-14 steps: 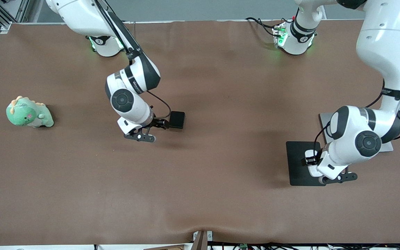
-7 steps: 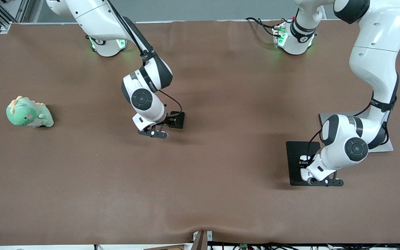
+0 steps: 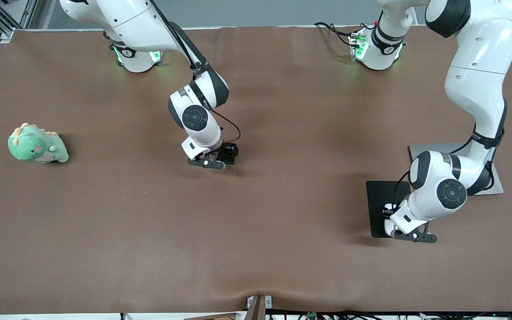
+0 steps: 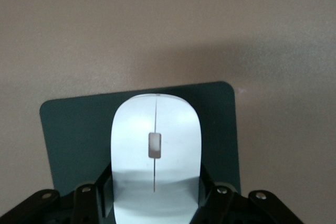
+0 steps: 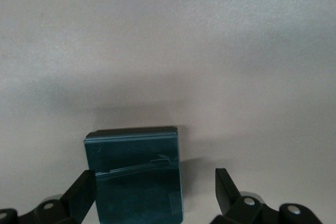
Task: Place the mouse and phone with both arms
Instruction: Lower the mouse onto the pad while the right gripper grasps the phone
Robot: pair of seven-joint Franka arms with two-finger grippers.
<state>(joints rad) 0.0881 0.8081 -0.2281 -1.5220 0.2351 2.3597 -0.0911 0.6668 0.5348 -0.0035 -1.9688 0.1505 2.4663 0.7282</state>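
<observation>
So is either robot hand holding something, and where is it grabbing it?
The left gripper holds the white mouse by its two sides at the rear end, over the black mat. The right gripper is open around the phone, not gripping it.

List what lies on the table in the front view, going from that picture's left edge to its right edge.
Green dinosaur toy → phone under the right hand → black mat with the mouse in the left hand → grey plate.
</observation>
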